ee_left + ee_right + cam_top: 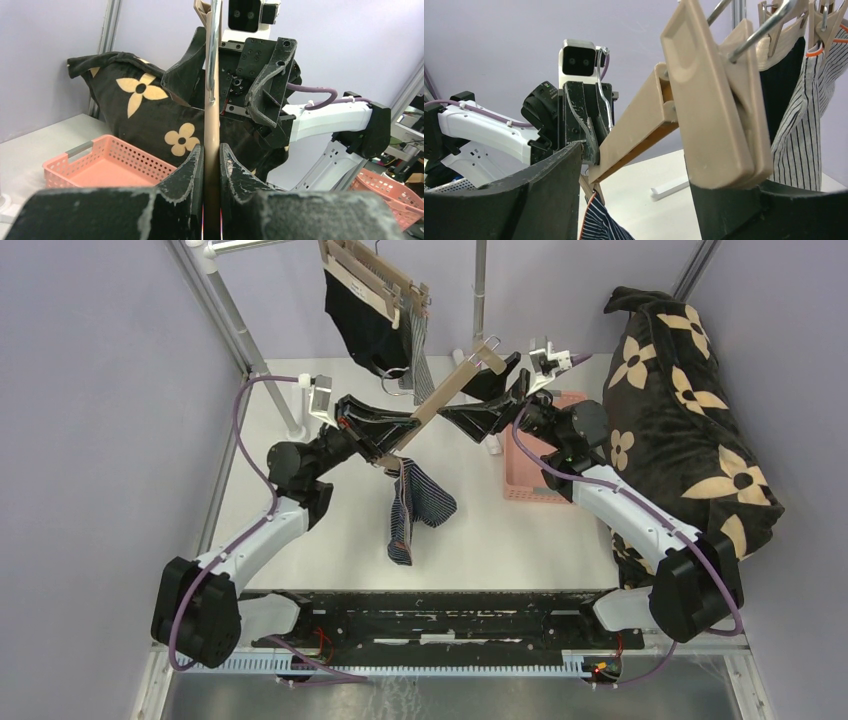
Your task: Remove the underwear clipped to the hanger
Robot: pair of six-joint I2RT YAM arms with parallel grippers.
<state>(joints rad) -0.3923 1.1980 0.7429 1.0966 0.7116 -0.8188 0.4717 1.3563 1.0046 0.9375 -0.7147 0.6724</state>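
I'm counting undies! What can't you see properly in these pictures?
Top view: the clip on the navy underwear, hidden by the left gripper.
Top view: part of the pink basket, under the right arm.
Right wrist view: the navy underwear, cut off at the bottom edge.

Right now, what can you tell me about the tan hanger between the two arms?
The tan hanger looks like plastic: a flat bar with metal wire and a broad clip at its raised end. It is tilted. The left pincer is shut on the bar near its low end, and the right pincer stands open around the raised clip. The navy striped underwear hangs from the low end.
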